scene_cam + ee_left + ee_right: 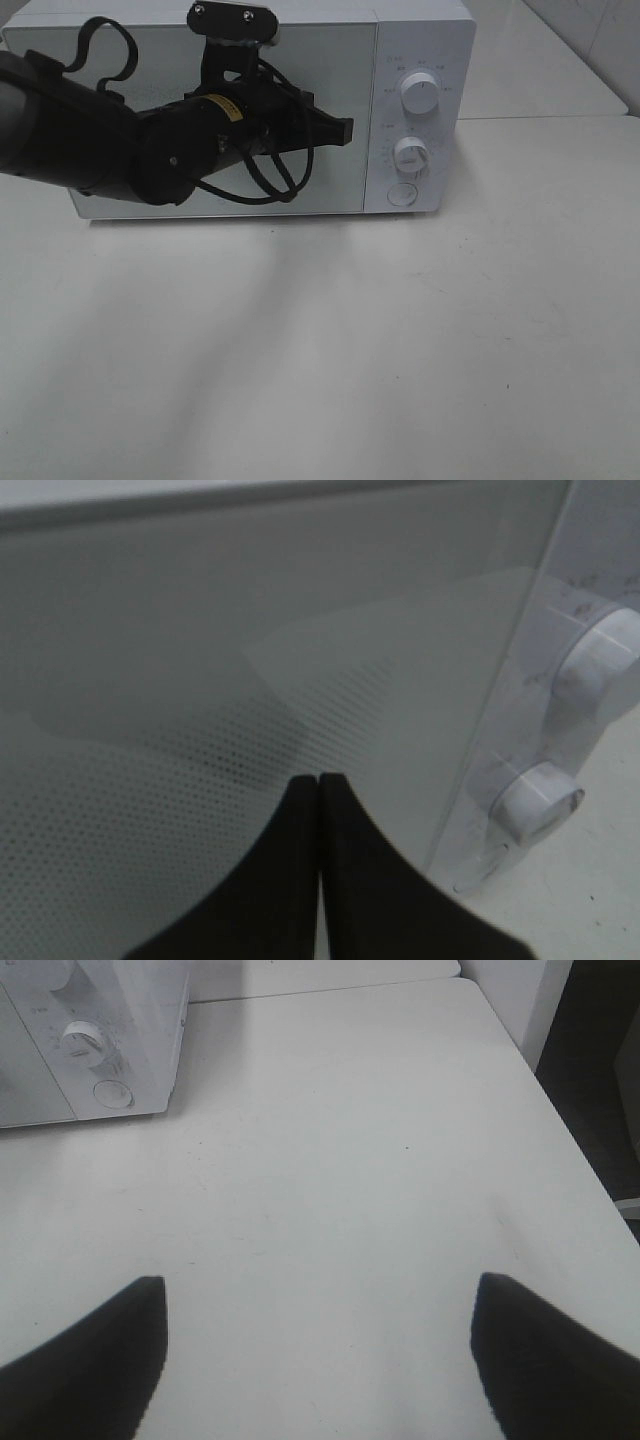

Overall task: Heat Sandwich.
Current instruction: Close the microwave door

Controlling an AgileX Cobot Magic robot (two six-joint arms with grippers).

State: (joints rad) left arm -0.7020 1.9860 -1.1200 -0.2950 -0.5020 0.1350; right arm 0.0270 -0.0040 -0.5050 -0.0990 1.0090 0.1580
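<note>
Microwave (330,60): white box sitting at the back of the table (400,350), door shut. The door's dotted mesh is showing only in the left wrist view.
Knobs (421,93): two round white dials, with a round button below.
Left gripper (345,128): black fingers pressing together, hovering before the door.
Right gripper (318,1280): showing only in its own wrist view, with fingers spreading wide over the matte white table.
Sandwich: appearing in no view, so its place cannot be told.

High frontal view, all views share microwave (340,60)
</note>
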